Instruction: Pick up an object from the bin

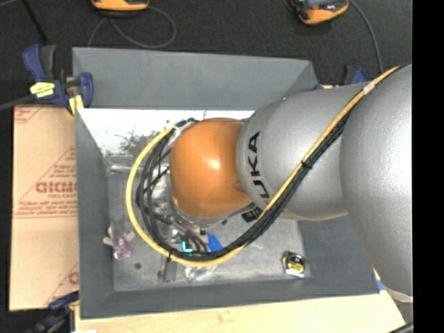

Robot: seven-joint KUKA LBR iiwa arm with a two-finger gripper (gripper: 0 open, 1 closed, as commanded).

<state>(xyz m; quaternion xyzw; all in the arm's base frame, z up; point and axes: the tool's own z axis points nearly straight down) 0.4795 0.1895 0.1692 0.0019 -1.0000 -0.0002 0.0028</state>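
My gripper (pixel 179 240) is low over the bin's front left floor, mostly hidden under the arm's orange cover and cables. Just below it, near the front wall, lies a crumpled clear plastic piece (pixel 197 273). A small blue thing (pixel 214 243) peeks out at the gripper's right side; whether it is gripped cannot be seen. To the left, apart from the gripper, a small purple and clear plastic object (pixel 123 246) rests on the floor.
A small yellow and black tape measure (pixel 295 263) lies at the bin's front right, away from the gripper. The arm and its orange cover hide the middle and right of the bin. The bin's walls stand close on the left and front.
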